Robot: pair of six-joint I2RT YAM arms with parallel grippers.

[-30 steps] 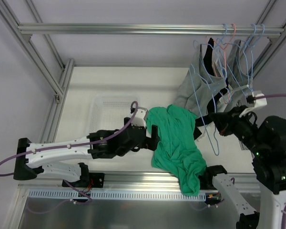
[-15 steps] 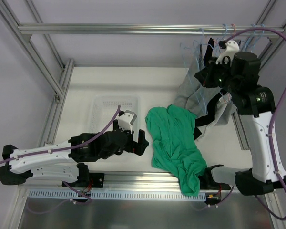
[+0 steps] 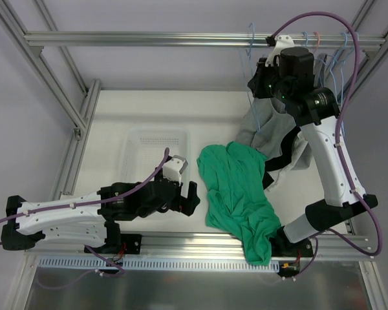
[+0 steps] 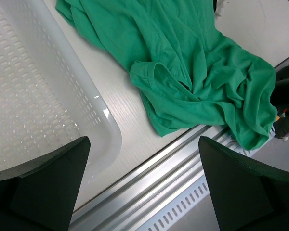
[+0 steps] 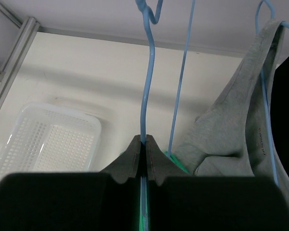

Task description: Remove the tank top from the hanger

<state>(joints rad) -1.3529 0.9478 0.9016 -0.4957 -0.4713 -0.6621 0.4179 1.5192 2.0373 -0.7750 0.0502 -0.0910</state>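
change: the right arm (image 3: 330, 155) has swung back since a second ago, from out at the right of the basket (image 3: 129, 152) to close by the rail (image 3: 149, 40), and the blue hanger (image 5: 145, 96) went with it. The left arm (image 3: 77, 206) has backed off the green tank top (image 3: 236, 187), which hasn't budged.
desk: the desk (image 3: 181, 110) is white. The tank top lies crumpled just right of the basket, off the hanger, with its near end spilling over the desk's front edge.
room: aluminium frame, pale walls. Grey garments (image 3: 265, 119) hang on more blue hangers to the far right of the basket.
right arm: reaches up tall, jaws pinched together on the blue hanger's wire stem under the hook.
left arm: lies low, at the basket's near right corner. Jaws are wide apart, holding nothing, close to the tank top but not touching.
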